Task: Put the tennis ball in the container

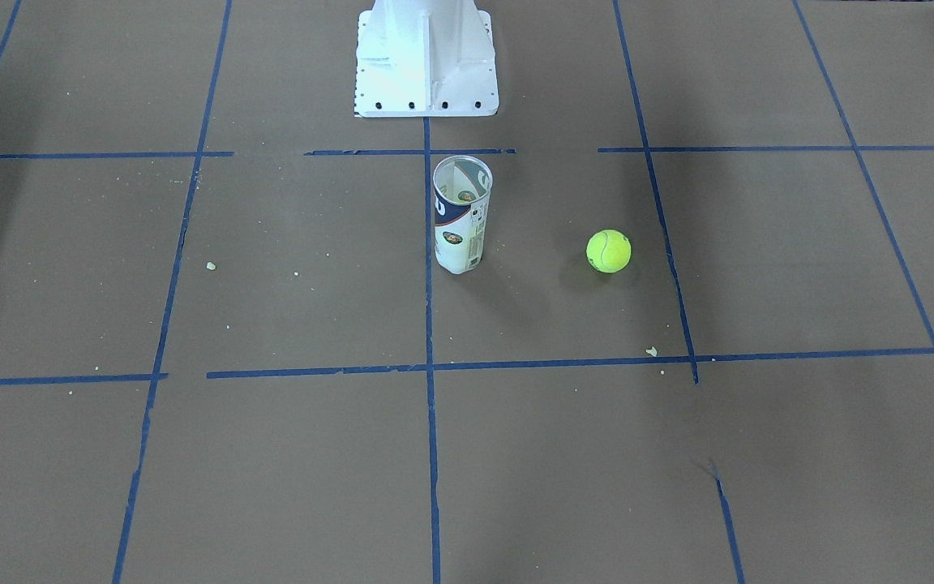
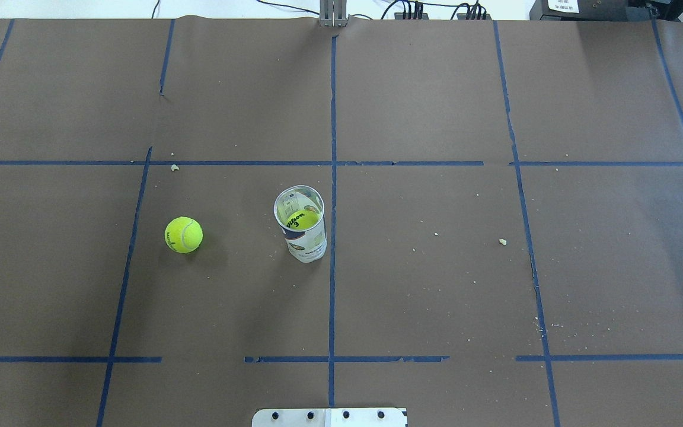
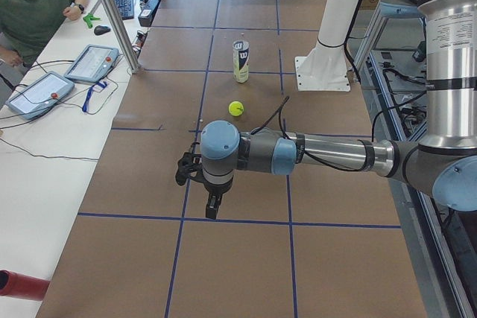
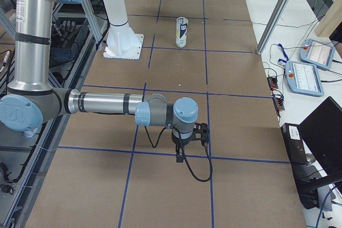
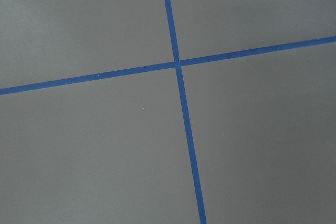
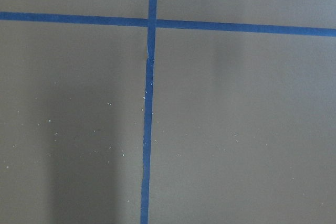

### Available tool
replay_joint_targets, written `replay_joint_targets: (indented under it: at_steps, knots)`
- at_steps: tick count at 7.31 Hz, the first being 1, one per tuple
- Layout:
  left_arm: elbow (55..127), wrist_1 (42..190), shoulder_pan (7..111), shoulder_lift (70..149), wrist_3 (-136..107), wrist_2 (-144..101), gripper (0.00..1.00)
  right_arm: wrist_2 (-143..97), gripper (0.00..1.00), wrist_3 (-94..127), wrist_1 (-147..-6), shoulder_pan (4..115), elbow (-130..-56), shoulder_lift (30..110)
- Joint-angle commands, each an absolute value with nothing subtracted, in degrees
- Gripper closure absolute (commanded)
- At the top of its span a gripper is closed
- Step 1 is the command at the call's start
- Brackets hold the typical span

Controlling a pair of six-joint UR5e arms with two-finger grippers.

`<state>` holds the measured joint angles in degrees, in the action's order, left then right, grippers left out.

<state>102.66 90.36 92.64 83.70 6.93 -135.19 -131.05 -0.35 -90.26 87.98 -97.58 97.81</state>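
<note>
Tennis ball (image 2: 184, 235): bright yellow-green, crossed by a pale curved seam. Container (image 2: 307, 243): clear, banded white and dark blue, dotted with round logos; a second yellow-green ball (image 2: 302, 219), lettered in black, is seen inside. Table (image 2: 436, 267): brown, gridded in blue tape (image 2: 333, 118). Base (image 1: 426, 57): white.

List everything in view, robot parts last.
table: one, brown paper, blue tape grid.
container: one, clear, white-blue label, upright near the table's centre.
tennis ball: one, yellow-green, on the table, robot's left of the container.
second ball: one, yellow-green, inside the container.
operator: one, green shirt, beside the table.
base: one, white, at the table's edge.
left hand: one, black, pointing down over the table; open or shut unclear.
right hand: one, black, likewise.
</note>
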Motion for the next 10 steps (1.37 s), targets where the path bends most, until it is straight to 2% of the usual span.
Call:
replay_joint_targets:
  at_steps: [1,5,10]
  knots:
    - [101.8,90.7,92.6,87.4,6.5,-135.0,0.0,-131.0,0.0,-0.4,-90.3,88.0,-97.6,97.8]
    - [105.3,91.4,91.7,89.0,3.5,-135.3,0.0,-131.0,0.0,-0.4,-90.3,88.0,-97.6,97.8]
    - [110.2,91.7,73.1,97.7,-32.6,-131.6,0.0,-131.0,0.0,-0.4,-90.3,88.0,-97.6,97.8]
